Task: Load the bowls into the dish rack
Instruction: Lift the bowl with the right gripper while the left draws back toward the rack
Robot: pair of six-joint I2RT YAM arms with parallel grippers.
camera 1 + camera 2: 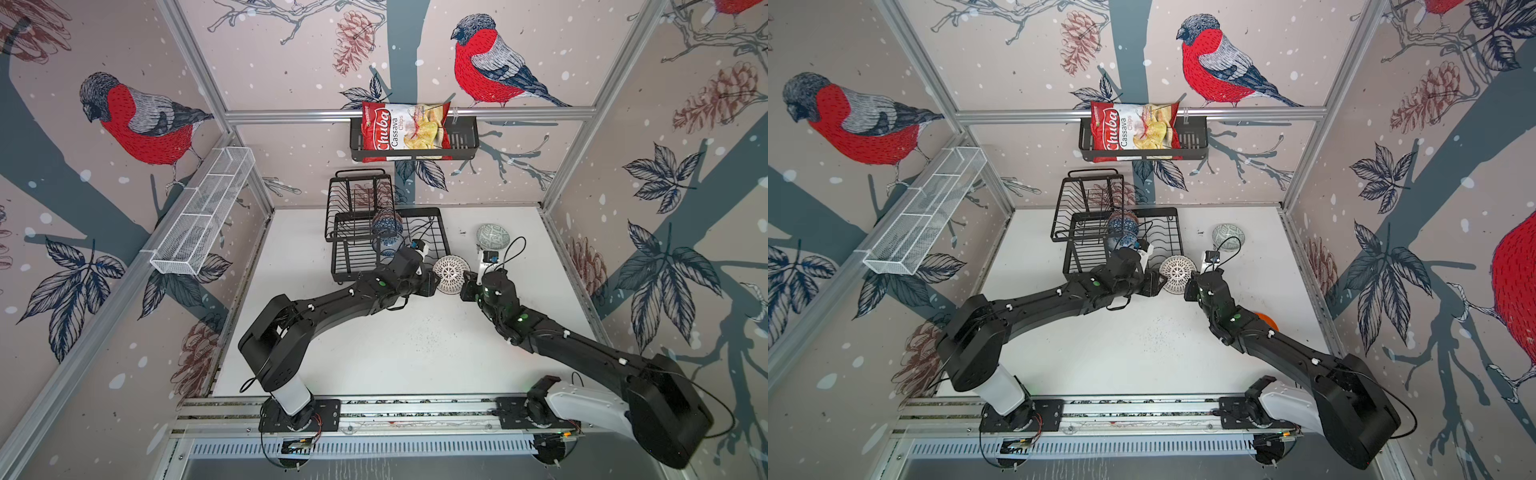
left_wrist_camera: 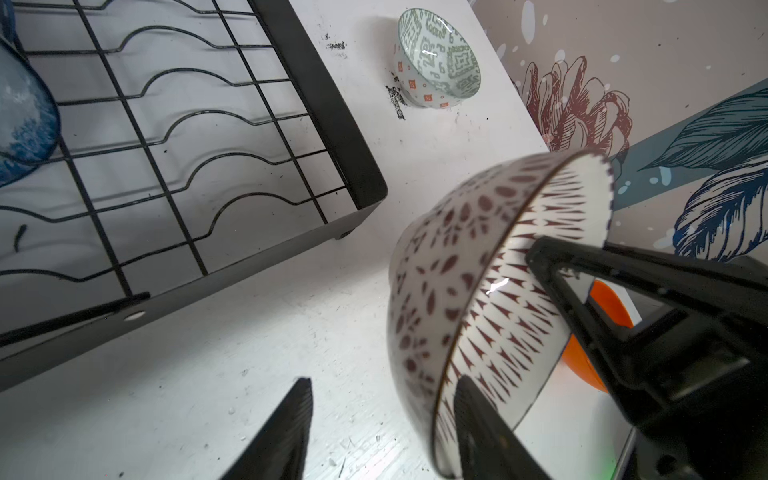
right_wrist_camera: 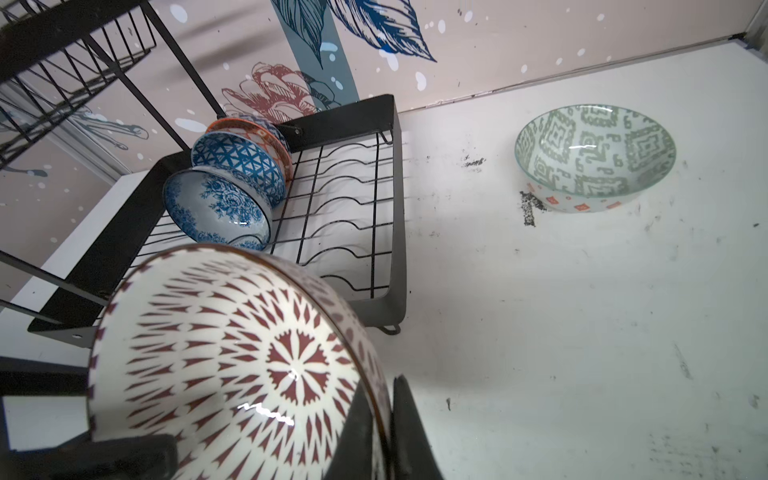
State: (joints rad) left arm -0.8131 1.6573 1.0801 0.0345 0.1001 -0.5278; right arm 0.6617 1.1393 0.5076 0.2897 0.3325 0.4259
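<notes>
Between both claws: white bowl (image 1: 451, 274) is hanging just beside the rack (image 3: 398, 199).
Right claw (image 3: 386, 399): is pinching its rim.
Left claw (image 2: 383, 380): is standing spread around its rim.
Done: three bowls (image 3: 239, 166) are sitting in rack.
To do: green bowl (image 3: 594, 158), orange bowl (image 1: 1264, 321) are waiting on table (image 3: 540, 332).

Black jointed arms (image 1: 324, 303) on white base segments (image 1: 293, 395), green indicator lights (image 1: 381, 284), looped cables (image 1: 515, 245).

The radial bowl (image 3: 232, 353) is painted white with dark red darts. The green bowl (image 3: 594, 158) is patterned with grey-green figures inside and orange squares outside. The floral bowl (image 3: 216, 208) is decorated with blue flowers, the lattice bowl (image 3: 239, 160) with blue triangles. The rack (image 3: 345, 124) is coated black.
</notes>
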